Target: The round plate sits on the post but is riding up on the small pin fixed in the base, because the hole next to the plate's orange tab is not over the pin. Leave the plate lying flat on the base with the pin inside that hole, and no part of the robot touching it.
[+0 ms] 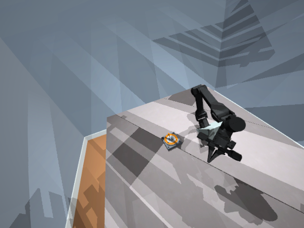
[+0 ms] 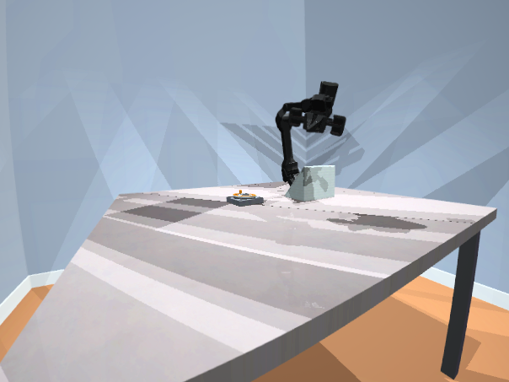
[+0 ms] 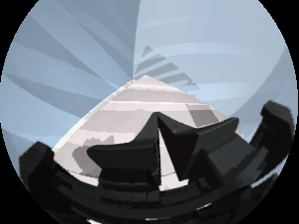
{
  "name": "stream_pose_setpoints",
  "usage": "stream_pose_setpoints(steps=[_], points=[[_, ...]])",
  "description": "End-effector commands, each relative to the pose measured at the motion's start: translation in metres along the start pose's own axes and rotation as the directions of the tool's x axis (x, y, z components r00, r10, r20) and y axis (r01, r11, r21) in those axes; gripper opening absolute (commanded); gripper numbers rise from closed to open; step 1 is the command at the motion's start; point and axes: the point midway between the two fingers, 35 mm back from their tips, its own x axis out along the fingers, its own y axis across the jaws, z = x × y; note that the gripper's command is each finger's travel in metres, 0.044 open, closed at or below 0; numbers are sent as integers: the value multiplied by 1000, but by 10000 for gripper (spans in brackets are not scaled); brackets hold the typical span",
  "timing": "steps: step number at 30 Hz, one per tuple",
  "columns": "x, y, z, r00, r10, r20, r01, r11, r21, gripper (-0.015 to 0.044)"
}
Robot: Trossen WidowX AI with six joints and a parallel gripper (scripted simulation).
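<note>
1. The plate [image 1: 170, 138] is a small round disc with an orange ring, lying on a dark square base [image 1: 171, 144] on the table [image 1: 157, 187], near the middle of its far part and left of the arm in the top view.
2. In the exterior view the plate [image 2: 243, 195] shows only as a thin orange sliver above the base [image 2: 244, 201]; whether it lies flat or tilted cannot be told.
3. The post, the pin, the tab and the hole are too small to make out in any view; only a pale spot shows at the plate's centre.
4. The wrist view does not show the plate at all.
5. A pale green wedge-shaped block [image 2: 313, 182] stands on the table to the right of the base, apart from it, and hides the arm's foot.
6. The arm [image 2: 285, 135] rises behind the block and folds over it, with the wrist high above the table.
7. The gripper [image 1: 212, 156] hangs well apart from the plate, its fingers pressed together into one point with nothing between them.
8. In the wrist view the closed tips point toward the table's far corner and the wall; the lower rim of that view is filled by the gripper's own dark body.
</note>
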Motion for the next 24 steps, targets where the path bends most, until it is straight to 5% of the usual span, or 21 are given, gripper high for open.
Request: stream_pose_setpoints(steps=[1, 14, 24], points=[[23, -60, -33, 987, -5, -162, 18, 997, 80, 0], [42, -203, -155, 825, 53, -562, 147, 941, 305, 0], [-10, -288, -289, 536, 210, -818, 352, 825, 442, 0]])
